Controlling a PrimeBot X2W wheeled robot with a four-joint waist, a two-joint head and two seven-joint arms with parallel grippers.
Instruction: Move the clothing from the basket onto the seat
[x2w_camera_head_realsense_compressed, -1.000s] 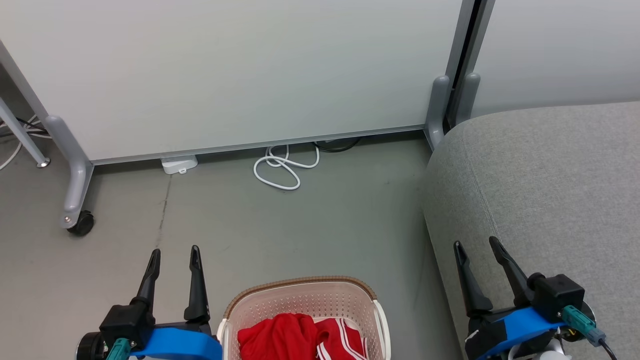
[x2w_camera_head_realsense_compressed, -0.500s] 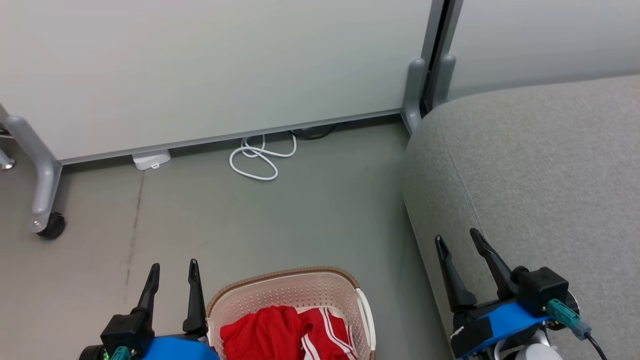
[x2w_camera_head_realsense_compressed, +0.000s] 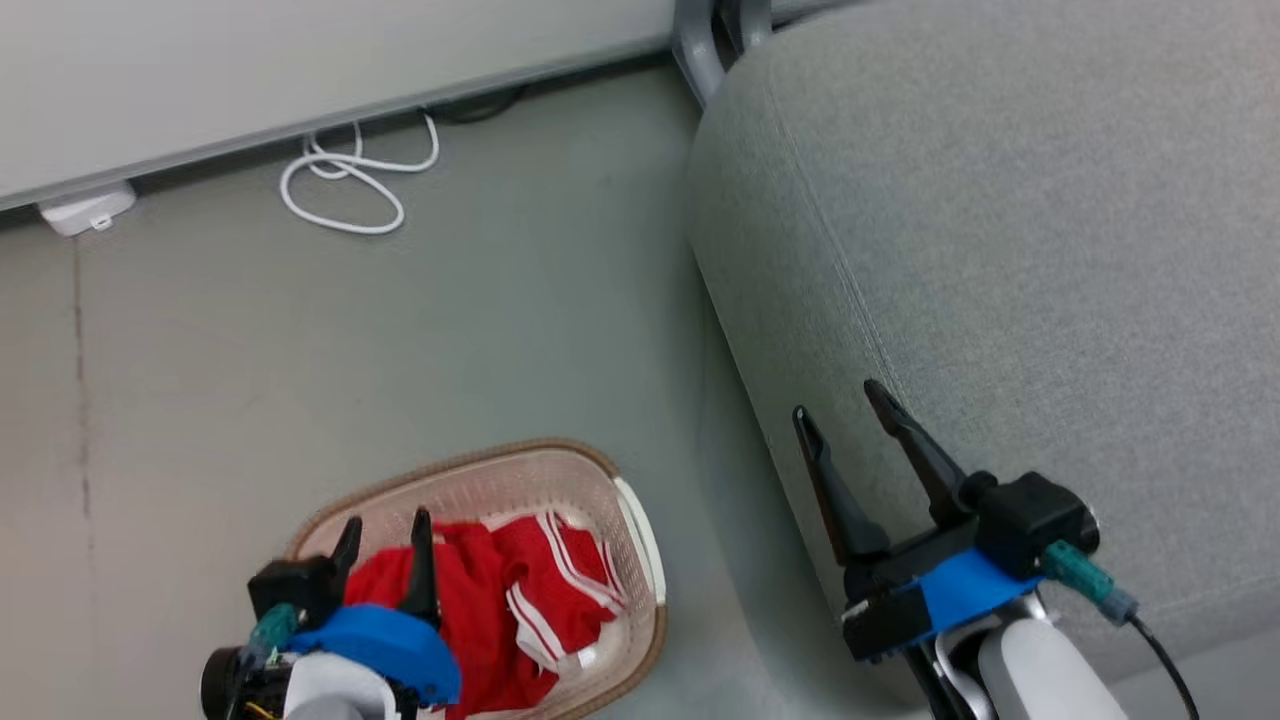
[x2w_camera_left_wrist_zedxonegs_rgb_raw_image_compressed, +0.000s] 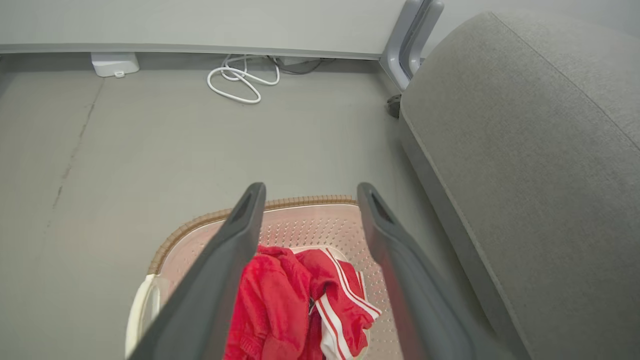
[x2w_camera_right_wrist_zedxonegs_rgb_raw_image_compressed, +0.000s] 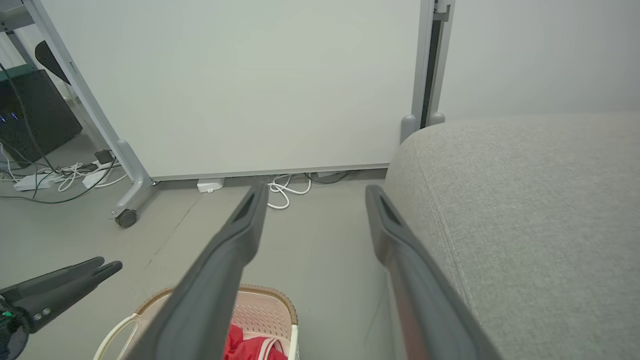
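Observation:
The cream basket (x2w_camera_head_realsense_compressed: 610, 480) with a brown rim stands on the floor just left of the grey seat (x2w_camera_head_realsense_compressed: 1000, 250). Red clothing (x2w_camera_head_realsense_compressed: 530, 590) with white stripes lies bunched inside it. My left gripper (x2w_camera_head_realsense_compressed: 385, 522) hovers open over the basket's left half, above the clothing and holding nothing. In the left wrist view its fingers (x2w_camera_left_wrist_zedxonegs_rgb_raw_image_compressed: 309, 189) frame the clothing (x2w_camera_left_wrist_zedxonegs_rgb_raw_image_compressed: 295, 300) and the basket's far rim (x2w_camera_left_wrist_zedxonegs_rgb_raw_image_compressed: 300, 201). My right gripper (x2w_camera_head_realsense_compressed: 836, 400) stands open and empty at the seat's left front edge. The right wrist view shows its fingers (x2w_camera_right_wrist_zedxonegs_rgb_raw_image_compressed: 316, 189) above the floor between basket (x2w_camera_right_wrist_zedxonegs_rgb_raw_image_compressed: 265, 310) and seat (x2w_camera_right_wrist_zedxonegs_rgb_raw_image_compressed: 525, 200).
A white partition panel (x2w_camera_right_wrist_zedxonegs_rgb_raw_image_compressed: 240, 85) on grey legs (x2w_camera_head_realsense_compressed: 700, 40) closes the far side. A coiled white cable (x2w_camera_head_realsense_compressed: 345, 185) and a small white box (x2w_camera_head_realsense_compressed: 85, 210) lie at its foot. A castor leg (x2w_camera_right_wrist_zedxonegs_rgb_raw_image_compressed: 127, 217) and more cables (x2w_camera_right_wrist_zedxonegs_rgb_raw_image_compressed: 60, 177) are further left.
The head camera has tilted down and turned, shifting the whole picture. My left gripper has moved from beside the basket to over the clothing in it. Both grippers stay open.

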